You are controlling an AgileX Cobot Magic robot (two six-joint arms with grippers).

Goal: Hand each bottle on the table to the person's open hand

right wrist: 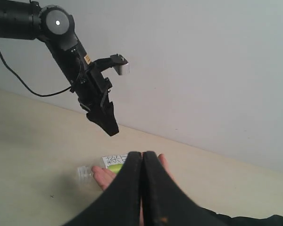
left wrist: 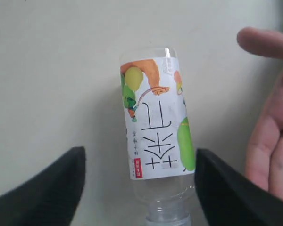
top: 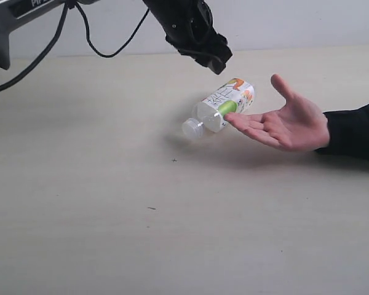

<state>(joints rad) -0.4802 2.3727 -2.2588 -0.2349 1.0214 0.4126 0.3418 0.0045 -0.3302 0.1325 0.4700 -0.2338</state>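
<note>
Only one bottle (top: 222, 104) shows, clear with a white fruit label. It lies flat on the table, cap toward the front left, its side against the fingertips of the person's open hand (top: 292, 126). My left gripper (top: 214, 60) hangs just above it, open, holding nothing. In the left wrist view the bottle (left wrist: 155, 127) lies below the spread left gripper (left wrist: 139, 157), with the hand (left wrist: 271, 136) beside it. My right gripper (right wrist: 142, 155) is shut and empty, in front of the hand (right wrist: 102, 177) and bottle (right wrist: 114, 162). The other bottles are out of view.
The person's dark sleeve (top: 357, 132) enters from the right edge. A black cable (top: 104, 52) hangs from the left arm above the table's far side. A pale wall (top: 295, 21) runs behind the table.
</note>
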